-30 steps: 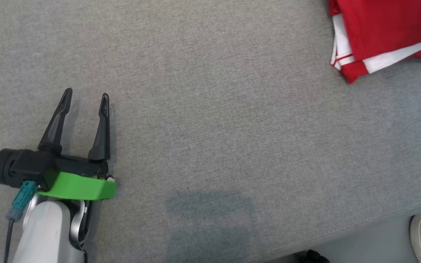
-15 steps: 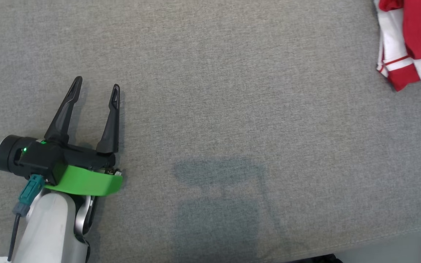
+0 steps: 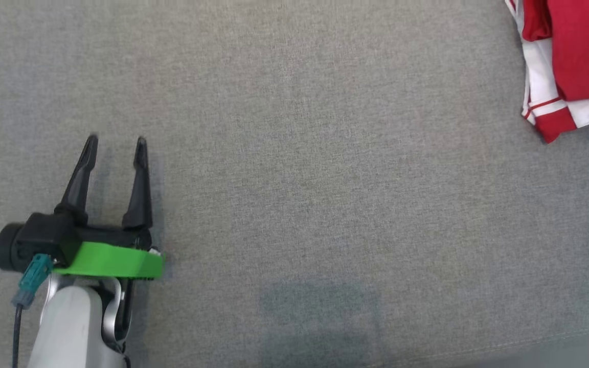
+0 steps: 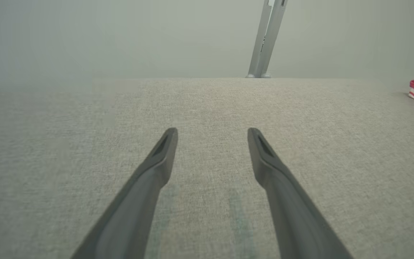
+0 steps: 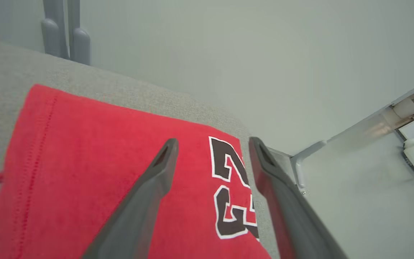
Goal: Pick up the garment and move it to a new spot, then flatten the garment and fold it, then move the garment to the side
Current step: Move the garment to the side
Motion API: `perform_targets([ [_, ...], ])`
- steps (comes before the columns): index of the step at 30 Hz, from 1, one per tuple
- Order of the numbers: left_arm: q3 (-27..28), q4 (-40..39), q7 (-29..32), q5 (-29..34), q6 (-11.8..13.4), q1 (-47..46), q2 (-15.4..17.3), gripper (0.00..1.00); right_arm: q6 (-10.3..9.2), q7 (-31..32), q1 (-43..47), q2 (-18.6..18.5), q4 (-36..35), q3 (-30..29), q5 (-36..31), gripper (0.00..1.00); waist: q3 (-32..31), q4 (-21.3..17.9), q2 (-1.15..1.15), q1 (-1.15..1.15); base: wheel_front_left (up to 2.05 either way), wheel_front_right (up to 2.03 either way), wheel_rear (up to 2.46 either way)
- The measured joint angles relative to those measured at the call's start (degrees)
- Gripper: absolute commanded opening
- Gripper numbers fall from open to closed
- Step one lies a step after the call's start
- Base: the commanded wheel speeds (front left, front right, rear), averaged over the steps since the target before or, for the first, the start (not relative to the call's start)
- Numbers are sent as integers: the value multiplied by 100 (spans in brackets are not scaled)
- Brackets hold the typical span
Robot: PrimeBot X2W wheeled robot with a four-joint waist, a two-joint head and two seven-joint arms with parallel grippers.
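My left gripper (image 3: 116, 139) sits open, low over the near-left of the grey fabric surface (image 3: 325, 179), parked clear of the work. The middle offers free travel. The folded red jersey (image 3: 581, 51) lies far-right, near the edge. My right gripper (image 5: 213, 140) hovers above it, fingers spread, holding nothing.

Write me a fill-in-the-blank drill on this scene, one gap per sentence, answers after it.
1. The folded garment is red and ____.
2. In the head view it lies at the upper ____ of the grey surface.
3. The left gripper holds nothing, and its jaws stand ____.
4. The right gripper, open too, points over the garment's ____ digits, which are outlined in white.

Missing words: white; right; open; black.
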Motion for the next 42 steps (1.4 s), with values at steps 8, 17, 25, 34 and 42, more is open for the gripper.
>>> perform_targets([
  [8, 541, 249, 0, -140, 222, 436, -112, 100, -1, -734, 1040, 911, -664, -42, 1259, 100, -794, 50, 0, 0, 0, 0, 0],
  [17, 668, 787, 102, -259, 438, 808, -225, 100, 0, -1276, 2271, 1586, -1082, 364, 1707, 100, -1687, 177, 0, 0, 0, 0, 0],
  [25, 611, 935, 212, -433, 385, 1077, -252, 100, -1, -1444, 3127, 1969, -1450, 461, 1989, 100, -2356, 373, 0, 0, 0, 0, 0],
  [34, 367, 1154, 110, -192, 353, 1378, -168, 100, -4, -1469, 3997, 2397, -1979, 181, 1857, 100, -2822, 578, 0, 0, 0, 0, 0],
  [42, 214, 1214, 43, -158, 297, 1481, -220, 100, -3, -1414, 4372, 2590, -2194, 461, 1822, 100, -2957, 673, 0, 0, 0, 0, 0],
])
